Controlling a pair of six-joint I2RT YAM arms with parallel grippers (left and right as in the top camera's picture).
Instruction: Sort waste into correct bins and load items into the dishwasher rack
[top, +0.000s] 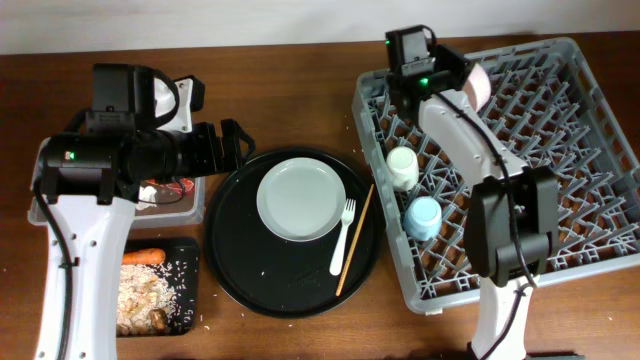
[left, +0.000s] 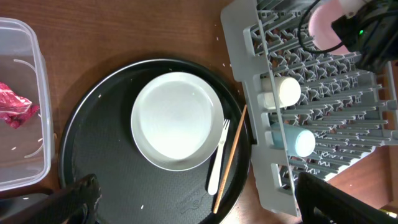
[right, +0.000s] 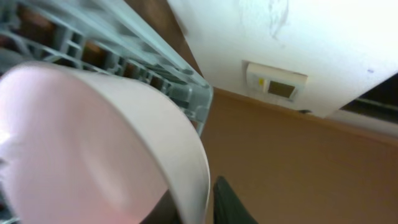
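My right gripper (right: 208, 202) is shut on the rim of the pale pink bowl (right: 74, 137) and holds it over the far left corner of the grey dishwasher rack (top: 570, 150). The cream cup (top: 403, 168) and light blue cup (top: 423, 216) lie in the rack. My left gripper (left: 205, 205) is open and empty above the big round black tray (top: 240, 270), which holds the grey-green plate (top: 300, 198), white fork (top: 343, 238) and chopsticks (top: 354, 240). The red wrapper (left: 15, 104) lies in the clear tub (left: 40, 56). The carrot (top: 143, 256) and rice scraps (top: 145, 295) lie in the shallow black tray (top: 188, 250). I cannot make out the tissue.
The left arm covers most of the clear tub in the overhead view. The rack's near left wall (left: 239, 37) stands close beside the round tray's right edge. A white wall with a socket plate (right: 277, 84) lies behind the table.
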